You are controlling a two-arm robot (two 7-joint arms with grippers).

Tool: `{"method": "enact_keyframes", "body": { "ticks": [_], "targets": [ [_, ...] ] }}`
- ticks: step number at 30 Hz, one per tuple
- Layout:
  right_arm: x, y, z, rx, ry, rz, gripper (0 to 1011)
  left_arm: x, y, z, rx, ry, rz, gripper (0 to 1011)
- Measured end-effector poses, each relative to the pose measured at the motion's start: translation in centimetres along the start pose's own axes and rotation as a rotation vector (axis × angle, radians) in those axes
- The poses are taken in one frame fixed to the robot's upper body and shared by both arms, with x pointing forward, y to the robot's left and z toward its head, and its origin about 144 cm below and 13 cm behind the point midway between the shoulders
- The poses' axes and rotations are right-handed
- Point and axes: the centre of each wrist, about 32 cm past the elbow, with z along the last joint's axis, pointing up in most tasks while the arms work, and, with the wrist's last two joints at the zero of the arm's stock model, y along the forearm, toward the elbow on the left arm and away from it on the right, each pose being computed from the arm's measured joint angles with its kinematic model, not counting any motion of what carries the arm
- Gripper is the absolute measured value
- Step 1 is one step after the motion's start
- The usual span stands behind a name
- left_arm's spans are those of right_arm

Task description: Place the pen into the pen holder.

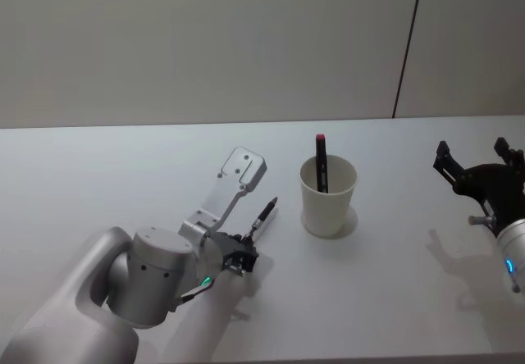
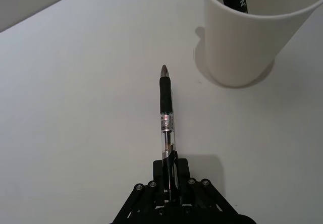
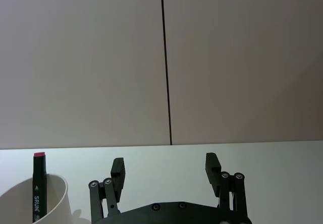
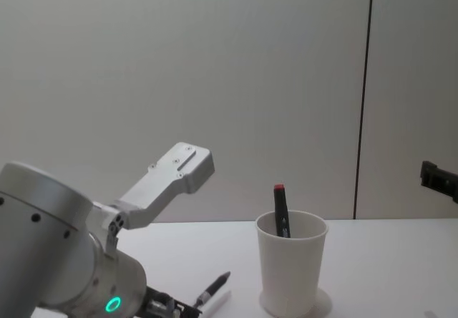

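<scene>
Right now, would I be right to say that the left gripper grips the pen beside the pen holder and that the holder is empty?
Not quite: the pen holder is not empty; the head view shows a black marker with a pink cap standing in it. The left gripper does grip the pen beside the pen holder.

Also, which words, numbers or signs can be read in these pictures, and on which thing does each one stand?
"SRUN": white letters on the black marker standing in the paper cup.
Smaller print beside it on the marker: too small to read.
Label on the pen held in the left gripper: too small to read.
Nothing else carries text.
</scene>
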Motion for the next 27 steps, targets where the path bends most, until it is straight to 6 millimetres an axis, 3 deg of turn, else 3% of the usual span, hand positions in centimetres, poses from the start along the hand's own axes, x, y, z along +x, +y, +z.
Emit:
{"method": "enact_keyframes", "body": {
  "ticks": [27],
  "targets": [
    [0.0, 0.0, 0.0, 0.0, 0.0, 0.0, 1002, -1.5, 4.5, 0.5, -0.157, -0.088, 0.317, 176]
  ]
}}
